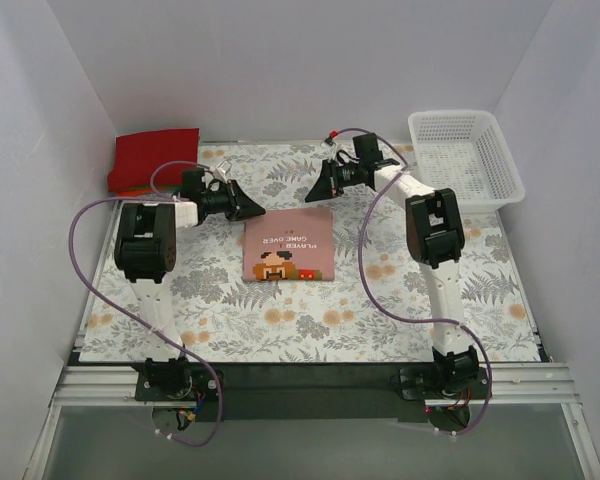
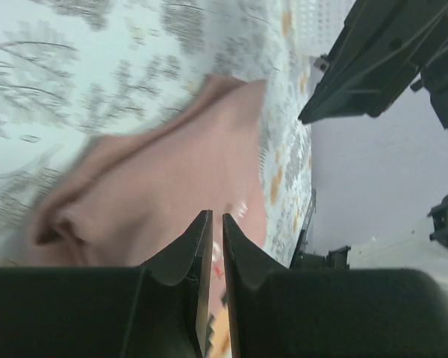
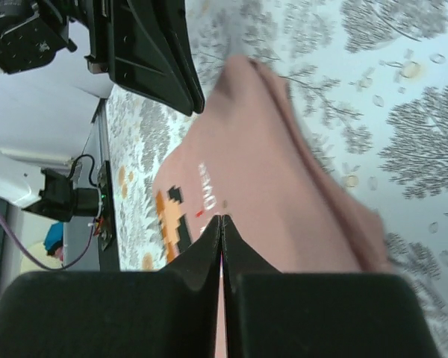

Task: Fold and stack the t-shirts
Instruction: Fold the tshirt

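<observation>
A dusty pink t-shirt [image 1: 290, 245] lies folded into a rectangle mid-table, its pixel-art face print and text facing up. A folded red t-shirt [image 1: 155, 158] rests at the back left corner. My left gripper [image 1: 255, 207] hovers just off the pink shirt's far left corner; the left wrist view shows its fingers [image 2: 217, 216] nearly together with only a slit between them, nothing held, over the pink cloth [image 2: 172, 171]. My right gripper [image 1: 315, 192] hangs beyond the shirt's far edge, shut and empty [image 3: 222, 218], above the pink shirt [image 3: 269, 171].
A white lattice basket [image 1: 465, 158] stands at the back right. The floral table cloth [image 1: 400, 300] covers the table. White walls close in the left, back and right sides. The two grippers face each other closely over the pink shirt's far edge.
</observation>
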Controlling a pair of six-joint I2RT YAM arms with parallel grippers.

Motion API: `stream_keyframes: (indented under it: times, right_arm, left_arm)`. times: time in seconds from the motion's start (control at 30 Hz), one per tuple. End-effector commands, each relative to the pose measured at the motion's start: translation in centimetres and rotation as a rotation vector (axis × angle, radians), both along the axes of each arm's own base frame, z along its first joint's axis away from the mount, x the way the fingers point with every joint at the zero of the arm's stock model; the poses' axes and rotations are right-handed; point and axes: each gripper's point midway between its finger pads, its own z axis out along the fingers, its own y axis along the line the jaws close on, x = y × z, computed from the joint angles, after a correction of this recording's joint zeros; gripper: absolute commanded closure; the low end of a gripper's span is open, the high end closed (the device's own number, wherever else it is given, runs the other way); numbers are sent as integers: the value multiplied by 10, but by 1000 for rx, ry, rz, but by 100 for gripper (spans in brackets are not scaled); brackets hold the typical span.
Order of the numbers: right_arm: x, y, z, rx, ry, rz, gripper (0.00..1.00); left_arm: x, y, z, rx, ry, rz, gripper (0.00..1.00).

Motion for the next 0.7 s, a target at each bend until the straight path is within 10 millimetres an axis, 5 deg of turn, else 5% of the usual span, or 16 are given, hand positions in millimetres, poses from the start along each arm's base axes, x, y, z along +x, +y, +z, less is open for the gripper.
stream_keyframes:
  times: [0.0, 0.13, 0.3, 0.4, 0.47, 0.53, 0.57, 0.6, 0.67]
  right_arm:
    - [18, 2, -44, -21, 69, -45, 99]
    - [32, -16, -91, -76, 94, -100, 99]
    - [41, -38, -110, -121, 100, -161, 99]
    - [43, -44, -93, -127, 66, -180, 99]
    - [52, -47, -63, -110, 5, -194, 99]
    - [61, -56, -19, -95, -83, -219, 96]
    - [63, -61, 10, -99, -155, -234, 81]
    - [66, -64, 7, -114, -171, -243, 81]
    - [61, -69, 44, -128, -255, -254, 57]
  left_arm:
    - [28, 2, -27, 11, 56, 95, 91]
    - [38, 13, -57, 42, 108, 155, 91]
    - [37, 26, -73, 88, 118, 167, 91]
    - [34, 30, -59, 94, 80, 150, 84]
    - [35, 29, -26, 101, -31, 114, 78]
    - [38, 52, -1, 127, -123, 126, 66]
    - [37, 61, 28, 135, -189, 130, 57]
    - [33, 62, 43, 148, -230, 120, 57]
    - [33, 85, 83, 245, -394, 138, 41]
